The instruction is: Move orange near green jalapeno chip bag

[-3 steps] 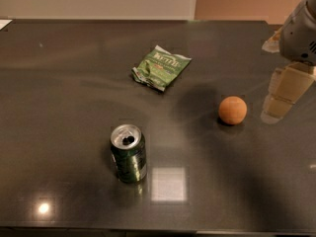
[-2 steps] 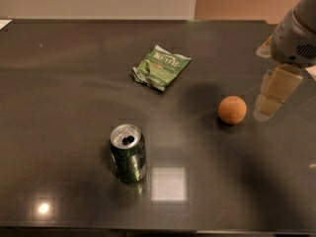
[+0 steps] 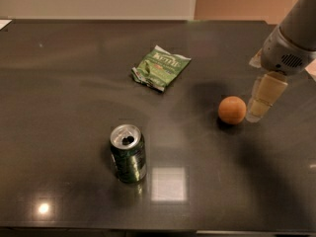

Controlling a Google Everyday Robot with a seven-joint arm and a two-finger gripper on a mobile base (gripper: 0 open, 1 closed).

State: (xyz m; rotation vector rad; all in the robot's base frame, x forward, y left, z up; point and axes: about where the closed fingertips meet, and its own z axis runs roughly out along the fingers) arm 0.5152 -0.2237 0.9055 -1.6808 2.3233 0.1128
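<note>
The small round matte orange fruit [image 3: 232, 109] sat on the dark glossy desk [image 3: 59, 83], right of centre and free of any grasp. The robot's gripper [image 3: 264, 95], pale beige beneath a grey housing, hung just to the right of the fruit with its tip well above the desk surface. It was close to the fruit but not touching it. Whether the gripper was spread or closed could not be told from this view.

The flat crinkled green foil chip bag with white lettering [image 3: 160, 67] lay up and to the left, well apart from the orange with bare desk between them. A dark green drink can with a silver top [image 3: 128, 153] stood upright nearer the front, off the straight line between fruit and bag.

The carry had probably not begun, so the grasp itself looked like the chief hazard. The orange was a ball on a smooth surface, and a sideways brush from the gripper would likely send it rolling, perhaps leftward out of reach. A closing grip placed off centre might squeeze the fruit out rather than seize it. Later, a release from any height could let it roll away from the bag, or bump the light foil and shift it. A low sweep drifting toward the front might clip the can.
</note>
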